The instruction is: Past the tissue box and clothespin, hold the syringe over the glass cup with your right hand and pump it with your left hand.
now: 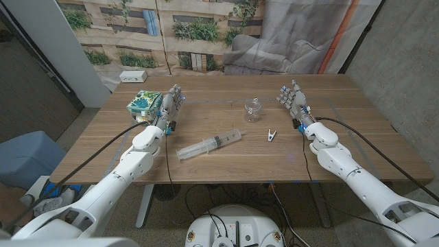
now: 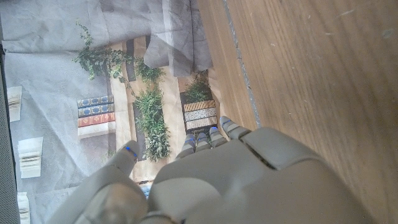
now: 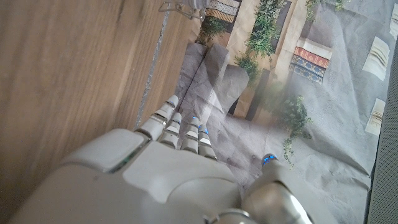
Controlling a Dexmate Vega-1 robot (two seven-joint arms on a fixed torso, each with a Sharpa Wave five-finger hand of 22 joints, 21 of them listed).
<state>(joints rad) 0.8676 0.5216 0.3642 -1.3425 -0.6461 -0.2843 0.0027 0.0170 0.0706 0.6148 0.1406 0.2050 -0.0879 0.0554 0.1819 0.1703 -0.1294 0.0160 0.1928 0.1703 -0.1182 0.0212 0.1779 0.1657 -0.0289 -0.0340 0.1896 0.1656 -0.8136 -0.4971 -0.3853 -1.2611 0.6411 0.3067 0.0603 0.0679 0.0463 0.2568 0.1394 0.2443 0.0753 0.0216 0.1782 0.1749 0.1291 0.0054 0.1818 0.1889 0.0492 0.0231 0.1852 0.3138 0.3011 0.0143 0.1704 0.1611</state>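
A clear plastic syringe [image 1: 210, 145] lies on the wooden table [image 1: 226, 161] near the middle, nozzle end toward the glass cup [image 1: 253, 110], which stands farther back. A white clothespin [image 1: 272, 134] lies to the right of the syringe. A green patterned tissue box [image 1: 145, 106] sits at the left. My left hand [image 1: 170, 107] stands beside the tissue box, fingers apart and holding nothing; its back [image 2: 236, 180] fills the left wrist view. My right hand [image 1: 295, 101] stands right of the cup, fingers apart, holding nothing, and shows from behind [image 3: 161, 174] in the right wrist view.
A white power strip [image 1: 133, 76] lies on the table's far left corner. A printed backdrop [image 1: 171, 27] and grey cloth [image 1: 274, 48] hang behind the table. Bare wood lies between both hands and along the front edge.
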